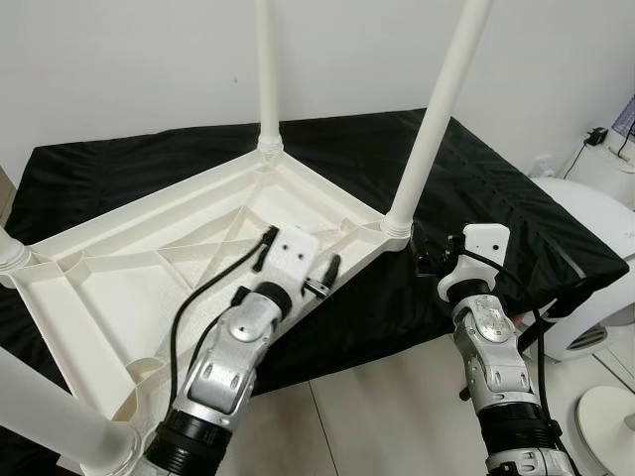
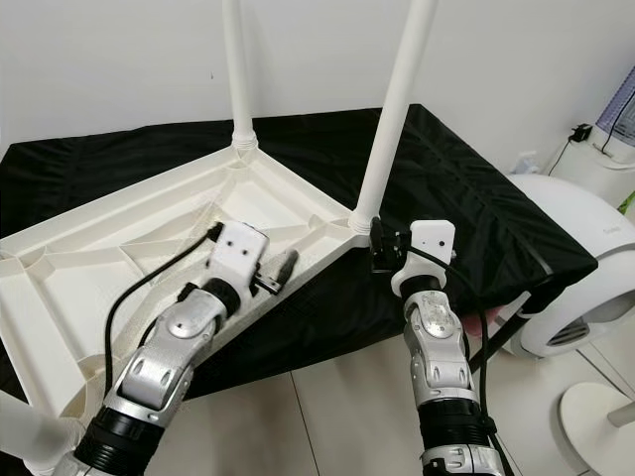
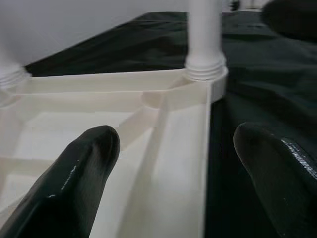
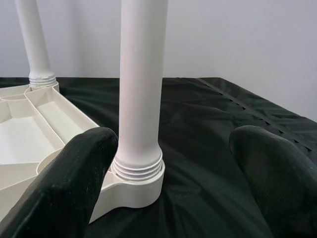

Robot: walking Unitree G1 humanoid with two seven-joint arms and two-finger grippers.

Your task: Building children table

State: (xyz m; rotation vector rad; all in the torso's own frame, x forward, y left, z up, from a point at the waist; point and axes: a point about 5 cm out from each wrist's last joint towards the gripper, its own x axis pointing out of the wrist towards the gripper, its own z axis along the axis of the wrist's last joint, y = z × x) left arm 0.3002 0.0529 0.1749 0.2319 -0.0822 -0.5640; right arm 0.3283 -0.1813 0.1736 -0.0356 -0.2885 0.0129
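- Even, bright indoor light fills both eye views; its source is not visible, though it seems to come from above.
- The white wall (image 1: 119,69) reads as pale grey, with no hard shadows on it.
- The black cloth (image 2: 466,198) shows soft sheen along its folds but holds little detail.
- The upturned white tabletop (image 1: 139,288) is near overexposed, its ribs marked by faint shadows.
- Straight legs lean outward toward the frame edges, a wide-angle distortion.
- In the wrist views the black fingers (image 3: 74,183) are blurred, close to the lens; the right wrist view's leg (image 4: 141,89) is sharp.
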